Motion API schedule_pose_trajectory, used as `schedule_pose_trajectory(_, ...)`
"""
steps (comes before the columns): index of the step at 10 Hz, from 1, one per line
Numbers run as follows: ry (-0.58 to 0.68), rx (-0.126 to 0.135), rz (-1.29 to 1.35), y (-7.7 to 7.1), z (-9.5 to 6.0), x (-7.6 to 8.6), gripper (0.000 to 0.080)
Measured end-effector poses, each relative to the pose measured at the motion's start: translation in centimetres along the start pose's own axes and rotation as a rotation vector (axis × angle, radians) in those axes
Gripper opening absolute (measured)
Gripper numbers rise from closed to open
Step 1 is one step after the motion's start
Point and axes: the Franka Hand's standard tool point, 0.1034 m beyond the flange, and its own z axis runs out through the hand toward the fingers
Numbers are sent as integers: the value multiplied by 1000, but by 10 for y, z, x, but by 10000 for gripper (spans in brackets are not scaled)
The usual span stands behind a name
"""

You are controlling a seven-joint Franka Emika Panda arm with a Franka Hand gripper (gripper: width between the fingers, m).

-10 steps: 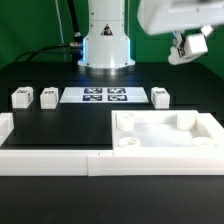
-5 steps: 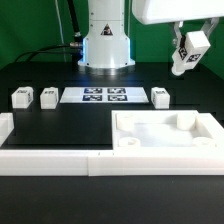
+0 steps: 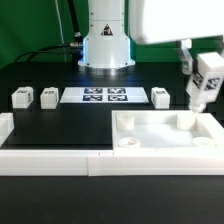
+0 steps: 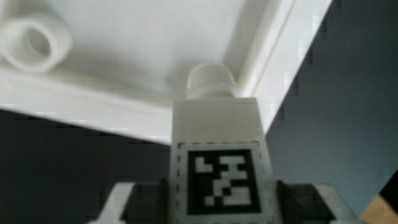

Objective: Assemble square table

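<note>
The gripper (image 4: 221, 203) is clamped on one leg (image 3: 204, 84), a finger pressing each side of its tagged end. It hangs in the air above the far edge of the square table top (image 3: 165, 137), on the exterior view's right. The top lies flat in the worktop's front corner on that same side, tucked against the long white border rail (image 3: 50, 162). The leg looks like a light, stiff plastic block with smooth, probably slippery faces. Gripping its flat sides, as here, seems the safe hold, and it leaves the narrow peg end free to point at a socket (image 4: 36, 44). The top is broad and rigid, better pushed than lifted. The count is one top and four legs: one in the gripper and three loose (image 3: 22, 97) (image 3: 48, 96) (image 3: 161, 96) in a row near the worktop's far edge, beside the marker board (image 3: 105, 96). Four corner sockets seem likely.
</note>
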Motion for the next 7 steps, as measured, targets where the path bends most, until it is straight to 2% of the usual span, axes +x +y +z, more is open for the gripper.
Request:
schedule_pose_trajectory(2,153,-29,-6,6,1,-4,291)
schedule_pose_trajectory(3,191,-38,-12,7,2,-4,291)
schedule_pose_trajectory(6,207,-41,-15,6,4,-5,291)
schedule_pose_trajectory(7,231,-42,-17,3,11,-8,291)
